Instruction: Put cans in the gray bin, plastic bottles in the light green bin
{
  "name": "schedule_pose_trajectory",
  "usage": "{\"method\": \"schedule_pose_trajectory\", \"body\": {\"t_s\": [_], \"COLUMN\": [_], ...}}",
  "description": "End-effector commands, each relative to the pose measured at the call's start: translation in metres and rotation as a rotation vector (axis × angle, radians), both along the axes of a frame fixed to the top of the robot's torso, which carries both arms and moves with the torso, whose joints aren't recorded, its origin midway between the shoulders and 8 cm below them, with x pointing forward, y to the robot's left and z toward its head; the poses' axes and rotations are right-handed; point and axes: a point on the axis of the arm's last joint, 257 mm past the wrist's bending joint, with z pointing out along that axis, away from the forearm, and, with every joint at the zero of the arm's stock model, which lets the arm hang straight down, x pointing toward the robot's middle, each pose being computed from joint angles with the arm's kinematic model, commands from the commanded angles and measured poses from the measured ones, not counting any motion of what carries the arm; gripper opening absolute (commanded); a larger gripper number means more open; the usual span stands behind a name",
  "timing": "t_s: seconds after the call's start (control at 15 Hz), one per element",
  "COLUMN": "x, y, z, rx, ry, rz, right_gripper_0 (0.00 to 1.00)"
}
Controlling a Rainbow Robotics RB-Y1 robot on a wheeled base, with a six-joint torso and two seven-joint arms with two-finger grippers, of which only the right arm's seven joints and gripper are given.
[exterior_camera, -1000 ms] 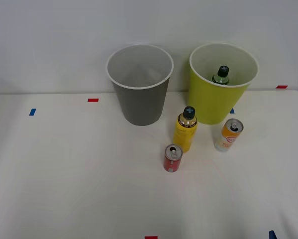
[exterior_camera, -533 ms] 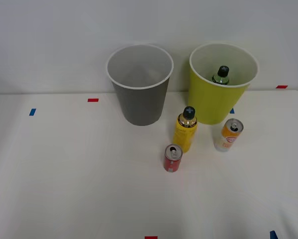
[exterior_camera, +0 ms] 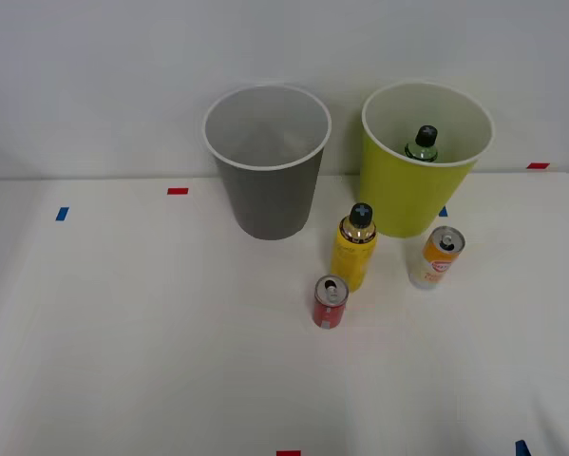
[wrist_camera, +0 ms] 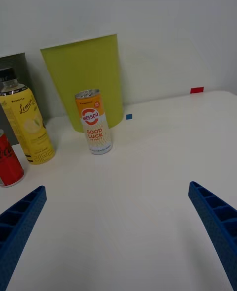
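Observation:
The gray bin (exterior_camera: pixel 268 161) stands at the back of the table, the light green bin (exterior_camera: pixel 424 157) to its right. A green-labelled bottle (exterior_camera: pixel 422 143) with a black cap stands inside the light green bin. In front of the bins stand a yellow-labelled bottle (exterior_camera: pixel 354 248), a short red can (exterior_camera: pixel 330 302) and an orange and white can (exterior_camera: pixel 437 257). My right gripper (wrist_camera: pixel 118 239) is open, low over the table. Ahead of it in the wrist view are the orange and white can (wrist_camera: pixel 94 122), the yellow-labelled bottle (wrist_camera: pixel 25 125), the red can (wrist_camera: pixel 7 160) and the light green bin (wrist_camera: pixel 86 76).
Small red and blue tape marks (exterior_camera: pixel 178 191) dot the white table (exterior_camera: pixel 132 332). A pale wall rises right behind the bins. Open tabletop lies to the left and in front of the cans.

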Motion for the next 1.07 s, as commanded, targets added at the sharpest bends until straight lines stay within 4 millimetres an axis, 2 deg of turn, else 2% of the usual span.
{"method": "schedule_pose_trajectory", "body": {"t_s": [0.07, 1.07], "x": [0.0000, 0.0000], "y": [-0.0001, -0.0001], "z": [0.0000, 0.0000], "rx": [0.000, 0.000], "ry": [0.000, 0.000], "rz": [0.000, 0.000], "right_gripper_0": [1.00, 1.00]}}
